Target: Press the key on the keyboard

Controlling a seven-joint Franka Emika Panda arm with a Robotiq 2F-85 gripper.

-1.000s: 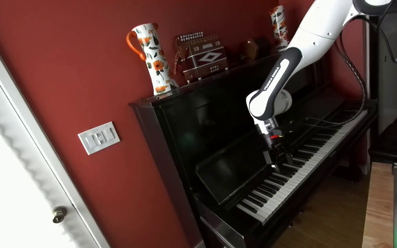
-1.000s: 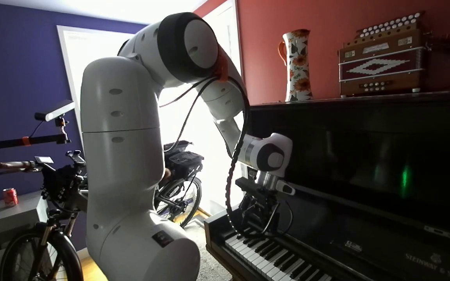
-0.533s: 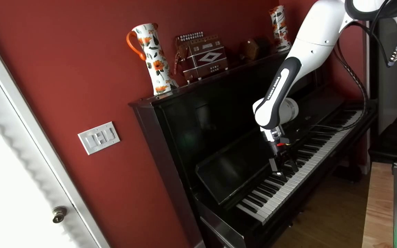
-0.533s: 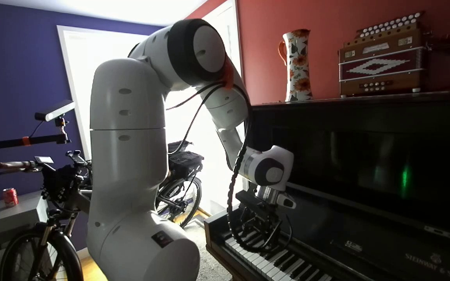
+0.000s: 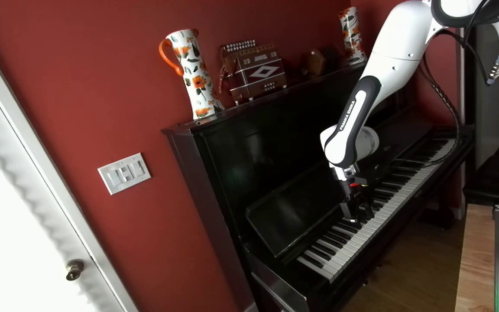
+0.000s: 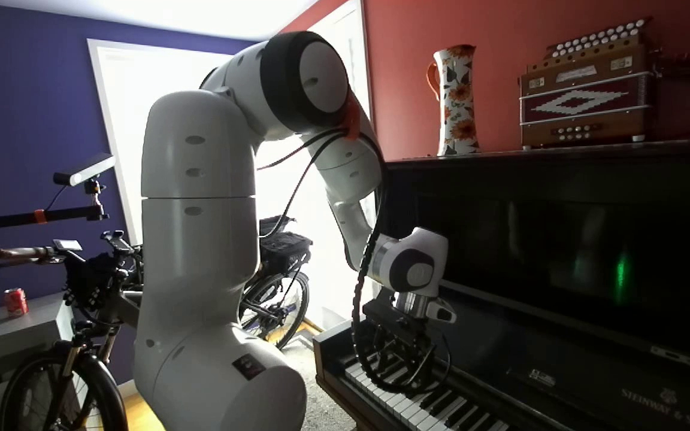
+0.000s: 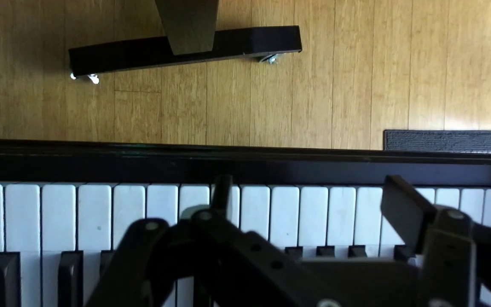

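Ct. stands at: 1 robot arm (image 6: 198, 233), 1 gripper (image 7: 311, 204) w/ 2 fingers (image 7: 407, 213), 1 piano (image 5: 241, 173) w/ 1 keyboard (image 7: 284, 213) (keys (image 7: 312, 213) part. hidden, no. unclear), 2 vases (image 5: 196, 76), 1 accordion (image 5: 259, 71), 1 boxy obj. (image 5: 316, 62) (ID unclear), 1 wall plate (image 5: 121, 164) w/ 3 switches (image 5: 114, 177), 1 doorknob (image 5: 74, 269), 2 bike wheels (image 6: 276, 310), 1 can (image 6: 15, 303).

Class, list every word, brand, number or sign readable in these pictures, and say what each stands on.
"FRANKA EMIKA": on the robot arm, in an exterior view.
"STEINWAY & SONS": on the piano, in an exterior view; the emblem above it is unclear.
Too small or blurred to read: any text on the accordion, the red can and the dark sticker low on the robot arm.
No lettering shows on the keyboard.
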